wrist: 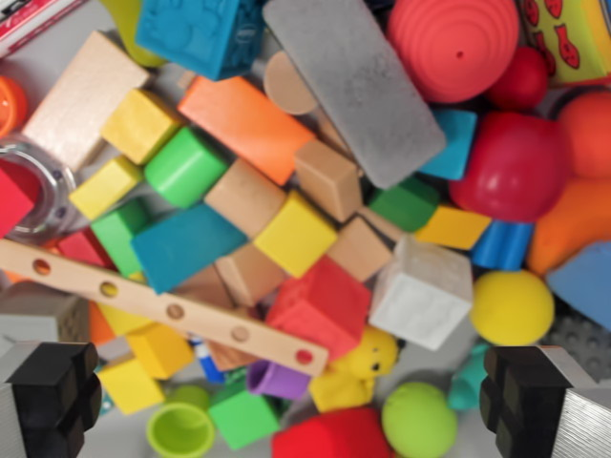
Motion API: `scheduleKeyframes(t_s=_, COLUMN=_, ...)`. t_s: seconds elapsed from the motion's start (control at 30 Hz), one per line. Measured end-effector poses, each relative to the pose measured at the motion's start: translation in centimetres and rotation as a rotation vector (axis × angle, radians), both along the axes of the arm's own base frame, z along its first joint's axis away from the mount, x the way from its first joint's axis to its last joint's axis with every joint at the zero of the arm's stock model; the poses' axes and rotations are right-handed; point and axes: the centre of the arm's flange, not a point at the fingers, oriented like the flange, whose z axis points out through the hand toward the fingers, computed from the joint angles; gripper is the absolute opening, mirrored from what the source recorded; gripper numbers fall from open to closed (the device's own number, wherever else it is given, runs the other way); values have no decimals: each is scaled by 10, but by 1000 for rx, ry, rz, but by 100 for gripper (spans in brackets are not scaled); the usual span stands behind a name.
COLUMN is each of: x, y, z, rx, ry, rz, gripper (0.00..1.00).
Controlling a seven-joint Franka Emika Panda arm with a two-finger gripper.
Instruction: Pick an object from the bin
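Observation:
The wrist view looks straight down into a bin packed with toys. My gripper [286, 405] is open: one black finger [52, 386] stands at the bottom left, the other at the bottom right. Nothing is held between them. Below the gap lie a red block [323, 305], a yellow animal figure [368, 367], a purple cup [279, 380], a green block [241, 415] and a perforated wooden strip [162, 305]. A white cube [422, 291] sits just above the right finger.
A long grey block [353, 81], an orange block [246, 124], a teal block [183, 245], a yellow ball [512, 307], a green ball [418, 420], a red ribbed dome [453, 43] and a glass jar [33, 191] crowd the bin. Pieces overlap tightly.

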Motion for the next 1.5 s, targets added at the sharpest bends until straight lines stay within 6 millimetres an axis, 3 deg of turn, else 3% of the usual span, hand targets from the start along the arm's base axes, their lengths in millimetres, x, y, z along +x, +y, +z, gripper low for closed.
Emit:
scheduleKeyframes(t_s=0.7, x=-38, y=-1, z=-51, rx=5, ry=0, rz=-147, gripper=100)
scheduleKeyframes(t_s=1.5, x=-94, y=-3, z=-126, rx=15, ry=-2, rz=-368, gripper=100)
